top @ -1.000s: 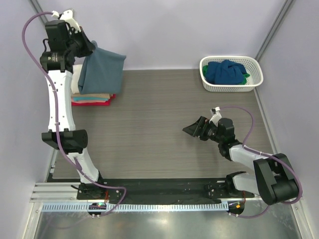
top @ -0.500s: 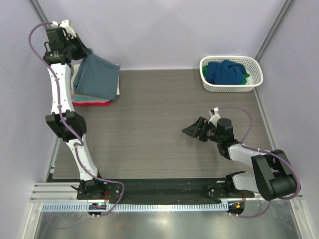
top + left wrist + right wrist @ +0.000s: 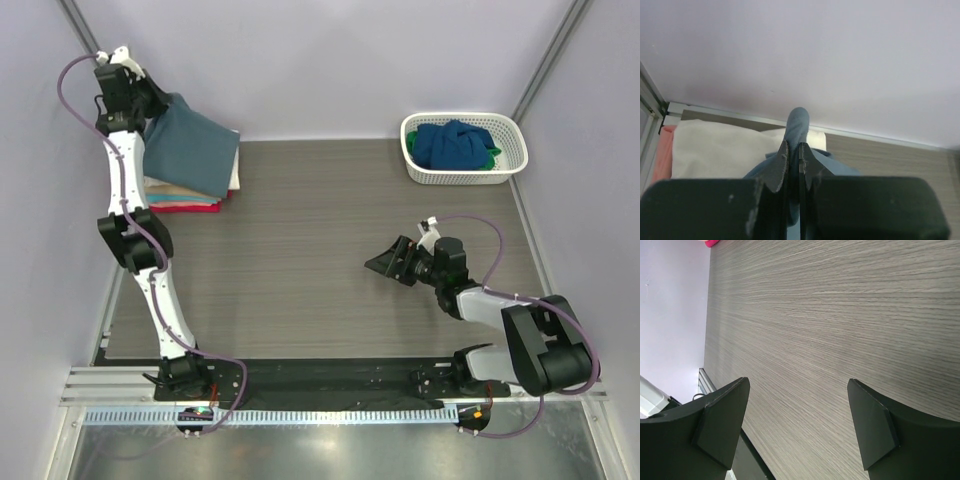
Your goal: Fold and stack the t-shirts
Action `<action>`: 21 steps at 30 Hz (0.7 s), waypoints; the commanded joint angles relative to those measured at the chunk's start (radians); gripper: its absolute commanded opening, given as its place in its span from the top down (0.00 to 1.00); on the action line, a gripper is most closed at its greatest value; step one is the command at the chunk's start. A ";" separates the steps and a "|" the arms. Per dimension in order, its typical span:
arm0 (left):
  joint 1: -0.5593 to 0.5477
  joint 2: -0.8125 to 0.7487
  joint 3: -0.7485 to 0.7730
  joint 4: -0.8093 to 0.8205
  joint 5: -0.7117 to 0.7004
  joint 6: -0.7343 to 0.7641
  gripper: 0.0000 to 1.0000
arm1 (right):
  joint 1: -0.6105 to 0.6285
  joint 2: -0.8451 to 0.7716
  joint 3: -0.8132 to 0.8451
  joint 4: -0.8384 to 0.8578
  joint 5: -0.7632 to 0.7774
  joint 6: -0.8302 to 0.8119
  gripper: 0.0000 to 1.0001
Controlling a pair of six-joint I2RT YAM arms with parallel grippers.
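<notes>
Lowered onto the ten-o'clock stack (image 3: 186, 203), grey-blue t-shirt (image 3: 192, 150) stays pinched in the left claw (image 3: 160, 102); right claw (image 3: 386, 262) (empty) gapes wide.

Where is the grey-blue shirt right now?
Top view, far-left corner: the grey-blue shirt drapes over the folded stack, one edge pinched in the left gripper.

The top camera overlooks the whole table (image 3: 320, 290); each wrist camera closely views a patch of it.
</notes>
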State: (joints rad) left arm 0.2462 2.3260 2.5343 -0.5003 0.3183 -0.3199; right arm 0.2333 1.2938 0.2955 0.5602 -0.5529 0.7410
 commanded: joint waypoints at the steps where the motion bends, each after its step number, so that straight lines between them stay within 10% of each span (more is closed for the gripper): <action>1: 0.031 0.044 0.050 0.180 -0.036 -0.051 1.00 | -0.003 0.016 0.039 0.044 -0.012 0.001 0.15; 14: 0.093 0.159 -0.014 0.238 -0.168 -0.108 0.95 | -0.011 0.044 0.057 0.029 -0.012 0.003 0.15; 19: 0.099 0.106 -0.028 0.194 -0.211 -0.123 0.15 | -0.009 0.038 0.054 0.027 -0.012 0.001 0.15; 21: 0.097 0.069 -0.042 0.172 -0.232 -0.128 0.01 | -0.009 0.032 0.051 0.030 -0.012 0.001 0.15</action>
State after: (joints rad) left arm 0.3370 2.5015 2.5008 -0.3416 0.1402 -0.4362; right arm 0.2268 1.3357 0.3218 0.5518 -0.5571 0.7414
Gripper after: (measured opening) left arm 0.939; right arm 0.852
